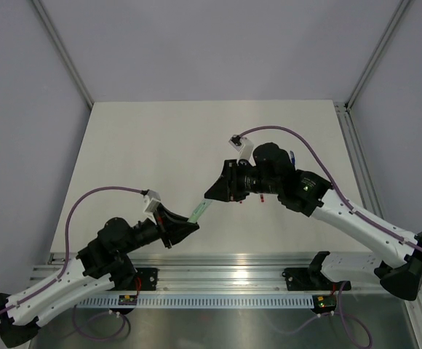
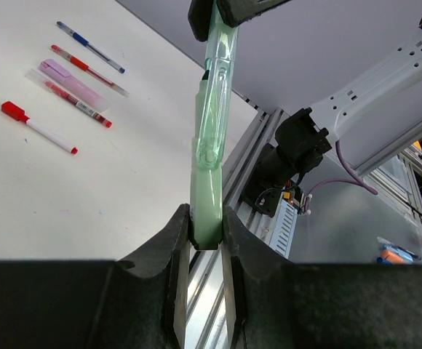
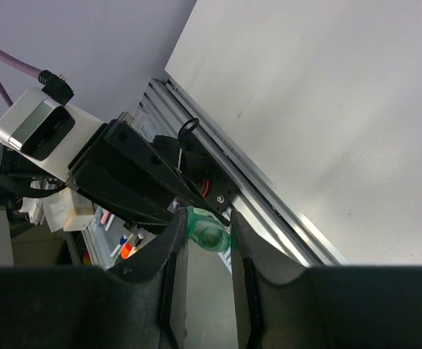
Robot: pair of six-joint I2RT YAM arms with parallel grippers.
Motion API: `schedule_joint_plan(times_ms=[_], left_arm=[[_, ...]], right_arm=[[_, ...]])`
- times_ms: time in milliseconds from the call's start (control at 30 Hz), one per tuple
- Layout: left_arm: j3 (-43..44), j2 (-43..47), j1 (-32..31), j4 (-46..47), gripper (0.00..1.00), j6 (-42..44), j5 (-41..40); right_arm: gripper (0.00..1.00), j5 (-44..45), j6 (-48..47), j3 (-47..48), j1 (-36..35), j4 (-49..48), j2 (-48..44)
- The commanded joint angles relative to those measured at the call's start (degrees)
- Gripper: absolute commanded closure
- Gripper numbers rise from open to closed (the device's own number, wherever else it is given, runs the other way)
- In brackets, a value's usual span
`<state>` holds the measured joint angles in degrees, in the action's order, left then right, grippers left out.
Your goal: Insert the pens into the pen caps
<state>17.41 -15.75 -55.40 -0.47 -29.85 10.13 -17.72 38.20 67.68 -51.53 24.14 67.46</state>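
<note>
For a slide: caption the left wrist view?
Left gripper and right gripper grip one pale green pen; other pens lie beyond.

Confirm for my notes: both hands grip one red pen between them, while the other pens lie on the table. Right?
No: the pen is pale green, not red, as the left wrist view shows. The left hand and right hand do grip it between them, while the other pens lie on the table.
</note>
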Motion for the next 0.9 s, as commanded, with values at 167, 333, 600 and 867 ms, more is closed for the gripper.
schedule_joint_plan(times_ms=[167, 333, 600, 867], left_arm=[[3.8, -1.7, -0.1, 8.1, 1.00, 0.0, 1.8], [4.7, -3.7, -0.1, 10.2, 1.00, -0.3, 2.2], [6.1, -5.3, -0.1, 12.9, 1.00, -1.9, -1.1], [8.9, -8.1, -0.1, 14.8, 1.00, -0.9, -2.1]], right_arm=[[0.93, -5.0, -0.2, -2.5, 0.5, -3.3, 2.2], [0.93, -5.6, 1.2, -5.4, 0.1, -7.4, 2.2], [0.94, -0.2, 3.1, -8.7, -4.8, -10.3, 0.7], [0.96, 1.6, 6.1, -13.7, -8.9, -14.2, 1.8]])
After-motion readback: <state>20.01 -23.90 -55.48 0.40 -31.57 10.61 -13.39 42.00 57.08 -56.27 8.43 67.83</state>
